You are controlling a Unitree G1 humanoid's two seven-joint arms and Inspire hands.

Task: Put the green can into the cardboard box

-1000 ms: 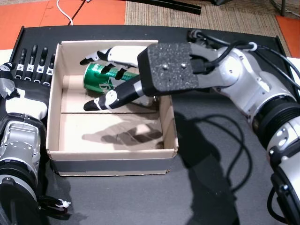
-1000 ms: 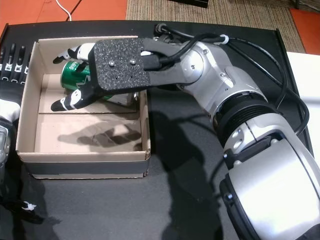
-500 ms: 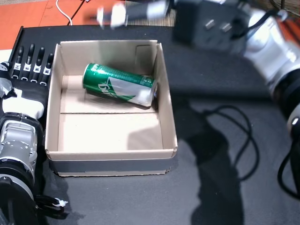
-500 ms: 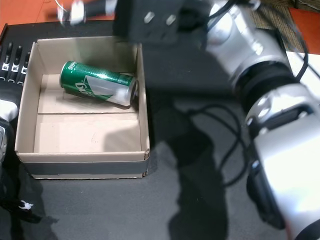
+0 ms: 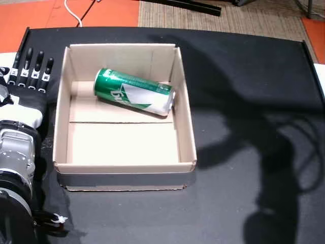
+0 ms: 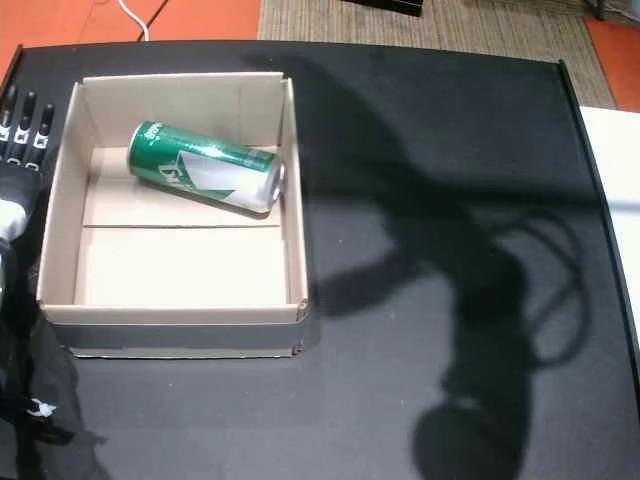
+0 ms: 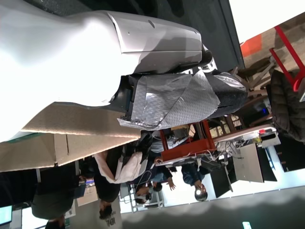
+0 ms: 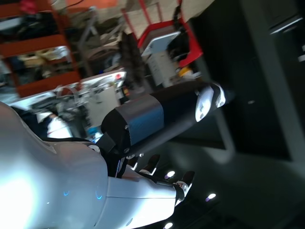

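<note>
Since 1 s ago your right hand (image 8: 157,121) let go and left both head views, fingers spread, empty. Green can (image 5: 134,92) lies in cardboard box (image 5: 124,165): task looks done. Left hand (image 5: 28,76) flat, fingers straight, holding nothing.

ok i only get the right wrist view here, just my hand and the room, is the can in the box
Observer: Yes. The green can lies on its side inside the cardboard box, in its far half.
Operator: what's the other arm doing
Observer: The left hand lies outside the box's left wall, fingers straight, holding nothing.
Operator: and mine, is it over the box
Observer: No. Neither head view shows the right hand; only an arm-shaped shadow falls on the black table to the right of the box.
</note>
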